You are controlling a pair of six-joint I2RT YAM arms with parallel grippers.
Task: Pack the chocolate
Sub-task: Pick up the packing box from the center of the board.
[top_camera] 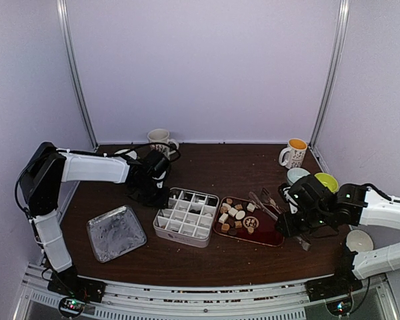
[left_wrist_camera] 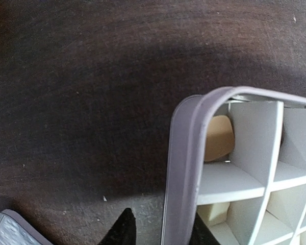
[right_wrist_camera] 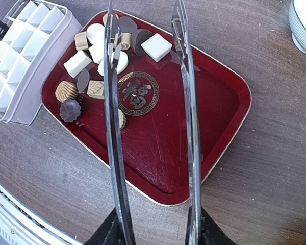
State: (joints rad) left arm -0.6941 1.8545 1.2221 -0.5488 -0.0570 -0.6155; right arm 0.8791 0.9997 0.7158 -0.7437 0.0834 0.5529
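"The chocolate: where was it located?" the inspector asked.

"Most pieces lay in a cluster at one end of the red tray, the end nearest the divided box," the technician replied. "White, tan and dark brown pieces were mixed, several touching. More pieces sat inside the box, among them a tan piece in the corner compartment and a cream piece in the compartment next to it."

"State of the right gripper?"

"Closed on the metal tongs. Both fingers pressed the tongs' arms from outside. The arms ran forward over the tray, apart from each other, with their tips past the tray's far edge. The tips touched no piece."

"And the left gripper?"

"Positioned at the far left corner of the box, as seen from the top camera. Its jaws stood apart, astride the box wall. One finger was outside, over the table, with a gap to the wall. The other was inside, against the wall. The wall was not clamped."

"Surrounding items?"

"The box stood just beside the tray. A silver tin lid lay left of the box, apart from it. A white mug and an orange-lined mug stood at the far edge."
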